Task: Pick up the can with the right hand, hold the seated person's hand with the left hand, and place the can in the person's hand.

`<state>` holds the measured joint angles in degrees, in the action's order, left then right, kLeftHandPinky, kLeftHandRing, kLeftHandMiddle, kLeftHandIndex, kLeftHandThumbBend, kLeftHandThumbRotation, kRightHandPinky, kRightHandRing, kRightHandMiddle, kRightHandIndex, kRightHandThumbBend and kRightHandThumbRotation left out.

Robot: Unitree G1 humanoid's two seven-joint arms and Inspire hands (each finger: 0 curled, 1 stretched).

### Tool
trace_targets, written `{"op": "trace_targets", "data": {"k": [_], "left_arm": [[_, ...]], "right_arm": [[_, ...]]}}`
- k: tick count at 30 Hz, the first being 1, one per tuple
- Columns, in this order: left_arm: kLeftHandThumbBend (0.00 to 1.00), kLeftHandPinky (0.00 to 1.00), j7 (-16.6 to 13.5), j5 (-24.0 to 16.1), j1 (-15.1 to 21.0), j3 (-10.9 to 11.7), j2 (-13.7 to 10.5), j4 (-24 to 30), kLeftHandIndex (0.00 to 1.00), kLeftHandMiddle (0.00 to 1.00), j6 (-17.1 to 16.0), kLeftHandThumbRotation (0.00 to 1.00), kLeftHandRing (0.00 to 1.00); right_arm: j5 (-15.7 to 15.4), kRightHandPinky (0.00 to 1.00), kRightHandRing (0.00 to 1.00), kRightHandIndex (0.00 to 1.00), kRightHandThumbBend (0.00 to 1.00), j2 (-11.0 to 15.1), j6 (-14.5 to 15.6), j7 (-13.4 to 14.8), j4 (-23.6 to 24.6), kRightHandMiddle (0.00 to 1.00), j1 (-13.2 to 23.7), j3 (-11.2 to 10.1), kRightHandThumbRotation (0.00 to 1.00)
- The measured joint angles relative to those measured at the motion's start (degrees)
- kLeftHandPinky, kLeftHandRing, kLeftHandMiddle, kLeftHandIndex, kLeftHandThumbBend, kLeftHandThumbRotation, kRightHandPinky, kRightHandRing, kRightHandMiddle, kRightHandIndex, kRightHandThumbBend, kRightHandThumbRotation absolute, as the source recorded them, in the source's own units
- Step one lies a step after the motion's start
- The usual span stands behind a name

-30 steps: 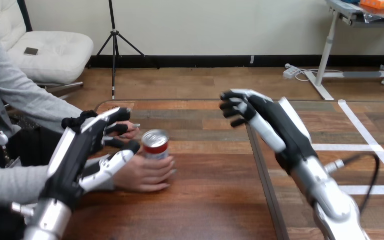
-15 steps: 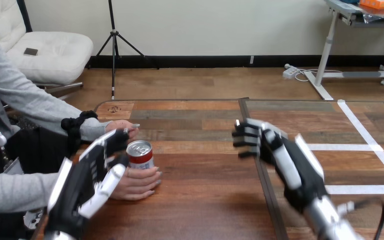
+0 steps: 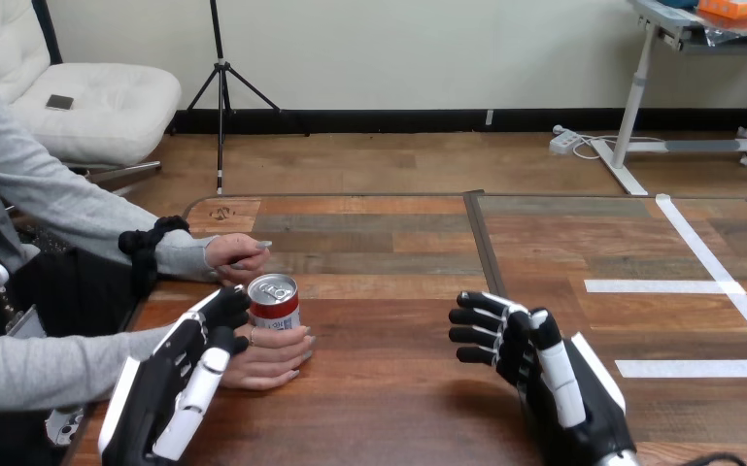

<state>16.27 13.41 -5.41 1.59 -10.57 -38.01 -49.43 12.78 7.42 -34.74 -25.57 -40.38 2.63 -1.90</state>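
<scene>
A red and white can (image 3: 274, 303) with a silver top stands upright at the table's left, the person's hand (image 3: 274, 355) cupped round its base. The person's other hand (image 3: 236, 254) rests on the table just behind it. My left hand (image 3: 177, 383) lies over the person's wrist with relaxed, nearly straight fingers, its fingertips (image 3: 224, 307) just left of the can, curled round nothing. My right hand (image 3: 549, 383) hovers low at the right of the middle, far from the can, with loose fingers and nothing in it.
The wooden table (image 3: 389, 291) has a dark seam (image 3: 486, 254) running front to back at its middle. White tape lines (image 3: 662, 286) mark its right half. The person's grey sleeves come in from the left edge.
Both my arms have drawn back toward the view's bottom edge. The right hand dropped from high over the middle. The left hand slid back along the person's hand. The can stays in the person's hand.
</scene>
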Motion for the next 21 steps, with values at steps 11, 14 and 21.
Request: {"op": "trace_targets", "data": {"k": [11,14,21], "left_arm": [[0.41,0.84,2.4,2.3,-0.1,1.5,3.0,-0.2,0.87,0.88,0.7,0.76,0.88],[0.40,0.86,2.5,2.3,0.0,1.8,3.5,-0.2,0.89,0.89,1.4,0.76,0.89],[0.37,0.91,2.5,2.5,0.6,2.8,4.4,-0.2,0.91,0.91,3.1,0.79,0.92]], "right_arm": [[2.9,0.80,0.80,0.80,0.82,-2.4,0.0,-0.2,-0.2,0.80,0.2,-2.3,0.98],[3.5,0.81,0.80,0.80,0.82,-2.8,0.0,-0.4,-0.2,0.80,0.4,-3.2,0.97],[4.1,0.79,0.79,0.79,0.83,-2.9,0.0,-0.3,-0.6,0.79,0.9,-4.4,0.96]]}}
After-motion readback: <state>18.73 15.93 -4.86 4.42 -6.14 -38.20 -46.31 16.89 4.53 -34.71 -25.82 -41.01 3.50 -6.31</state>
